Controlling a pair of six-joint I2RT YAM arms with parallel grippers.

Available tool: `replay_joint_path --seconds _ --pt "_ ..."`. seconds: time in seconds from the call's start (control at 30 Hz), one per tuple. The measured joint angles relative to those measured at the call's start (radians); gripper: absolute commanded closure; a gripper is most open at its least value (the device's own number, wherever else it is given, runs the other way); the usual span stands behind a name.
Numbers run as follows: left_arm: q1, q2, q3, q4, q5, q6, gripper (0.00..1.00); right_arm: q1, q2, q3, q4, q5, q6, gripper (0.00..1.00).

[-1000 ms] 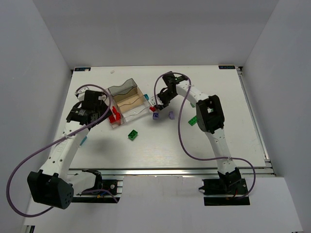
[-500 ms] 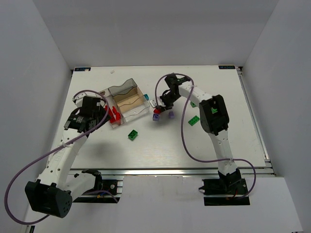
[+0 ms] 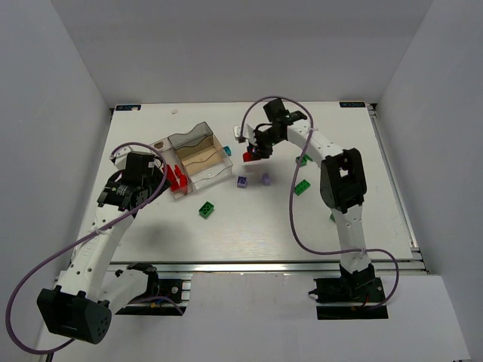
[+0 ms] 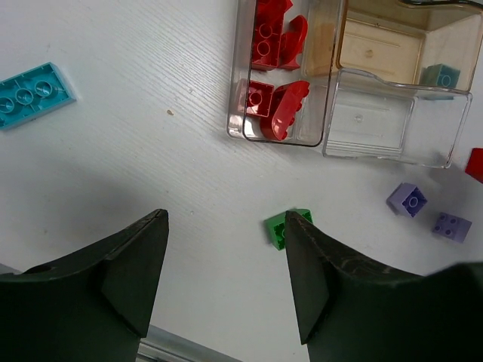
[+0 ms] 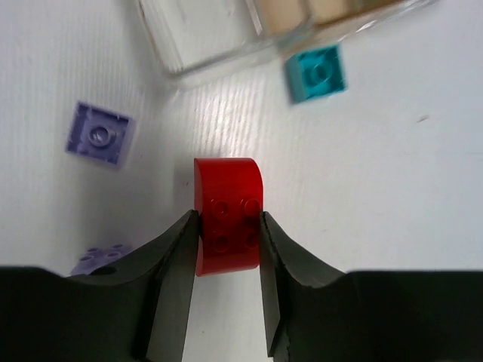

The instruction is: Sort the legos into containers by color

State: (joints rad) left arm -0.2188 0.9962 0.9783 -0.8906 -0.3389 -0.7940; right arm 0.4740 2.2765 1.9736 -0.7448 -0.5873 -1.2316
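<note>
Just off the right end of the box [image 3: 219, 172], the right gripper [image 5: 226, 226] is clamped on a red brick [image 5: 226, 204]. Its fingers press the brick's two long sides, so the long axis runs along them, rounded end pointing away from the wrist. The brick seems to be held clear of the table [image 3: 302, 226], with a cyan brick [image 5: 317, 73] and a purple brick [image 5: 99, 134] lying loose below, beside the box's near corner. The red compartment [image 4: 238, 75], already holding several red pieces, sits at the box's opposite end, so the carry probably has to cross leftward over the other compartments. The left gripper [image 4: 224, 264] is nearer that end but hangs spread apart and empty above the table.
</note>
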Motion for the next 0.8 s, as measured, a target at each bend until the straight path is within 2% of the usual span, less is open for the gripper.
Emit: replay_joint_path --seconds 0.2,0.47,0.8 --pt "0.0 0.0 0.0 0.0 -0.007 0.0 0.27 0.038 -0.11 0.034 0.043 -0.053 0.139 0.95" --pt "0.0 0.0 0.001 0.0 -0.02 0.0 0.27 0.161 -0.111 0.096 0.15 -0.131 0.327 0.93" --pt "0.0 -0.042 0.037 -0.043 -0.039 0.0 0.27 0.377 0.027 0.132 0.529 -0.163 0.632 0.9"
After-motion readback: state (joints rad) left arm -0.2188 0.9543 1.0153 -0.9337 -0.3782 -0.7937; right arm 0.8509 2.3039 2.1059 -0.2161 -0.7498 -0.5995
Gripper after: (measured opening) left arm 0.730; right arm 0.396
